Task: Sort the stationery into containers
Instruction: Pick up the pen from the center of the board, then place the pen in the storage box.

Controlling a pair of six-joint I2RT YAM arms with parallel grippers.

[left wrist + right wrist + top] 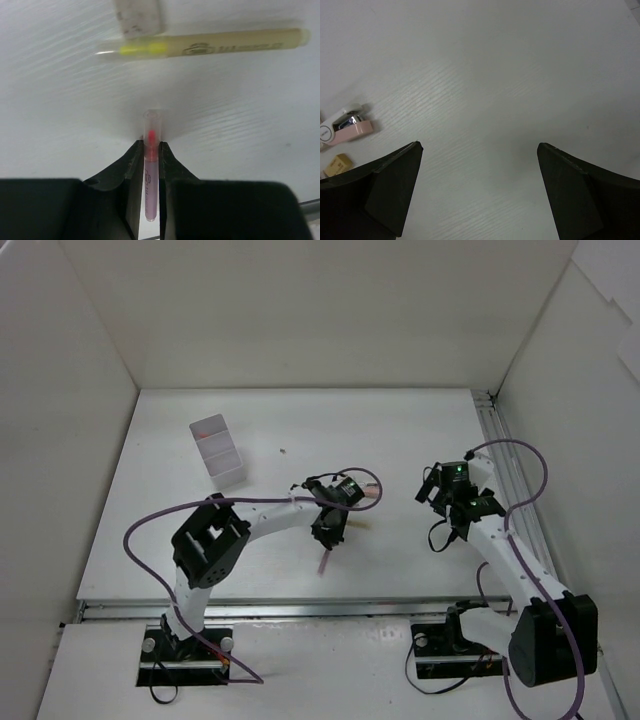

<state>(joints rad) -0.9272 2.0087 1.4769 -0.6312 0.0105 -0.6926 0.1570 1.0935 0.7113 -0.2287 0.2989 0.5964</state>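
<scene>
My left gripper (328, 532) is shut on a thin pink pen (151, 175), which lies lengthwise between the fingers with its clear cap sticking out in front. The pen's tail shows below the gripper in the top view (324, 562). Just past it, a yellow pen (210, 44) lies crosswise on the table, with a white block (137, 17) touching it at the far side. The white divided container (217, 450) stands at the back left, apart from both arms. My right gripper (440, 490) is open and empty over bare table (479, 146).
A pink and white block with a metal part (347, 129) and a small beige block (336, 165) lie to the left of my right gripper. White walls enclose the table on three sides. A metal rail (510, 480) runs along the right edge.
</scene>
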